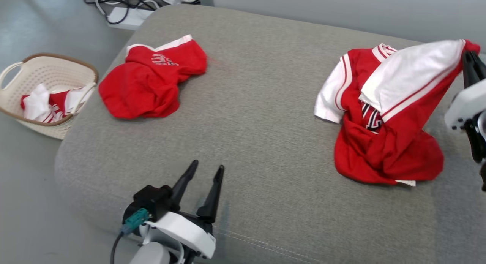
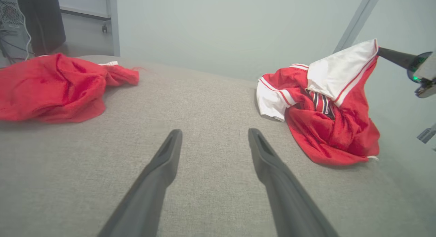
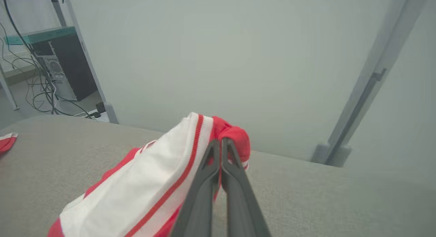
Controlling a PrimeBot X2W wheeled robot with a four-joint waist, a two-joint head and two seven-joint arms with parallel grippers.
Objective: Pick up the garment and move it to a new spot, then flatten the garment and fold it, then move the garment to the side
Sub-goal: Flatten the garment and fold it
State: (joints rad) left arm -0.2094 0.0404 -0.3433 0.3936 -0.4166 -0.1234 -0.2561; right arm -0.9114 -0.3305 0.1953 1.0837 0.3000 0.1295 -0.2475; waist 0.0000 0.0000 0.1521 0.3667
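A red and white garment (image 1: 383,116) lies heaped at the right of the grey cushion (image 1: 258,104). My right gripper (image 1: 469,55) is shut on its upper corner and holds that corner lifted, so the cloth hangs in a tent down to the cushion. The right wrist view has the two fingers pinched on the red hem of the garment (image 3: 224,134). In the left wrist view the garment (image 2: 327,104) rises at the right with the right gripper (image 2: 383,52) at its tip. My left gripper (image 1: 205,173) stands open over the near edge of the cushion, with nothing between its fingers (image 2: 167,155).
A second red garment (image 1: 152,79) lies crumpled at the cushion's far left. A cream laundry basket (image 1: 57,68) with more red and white clothes stands on the floor to the left. Cables and a power strip (image 1: 125,13) lie behind the cushion.
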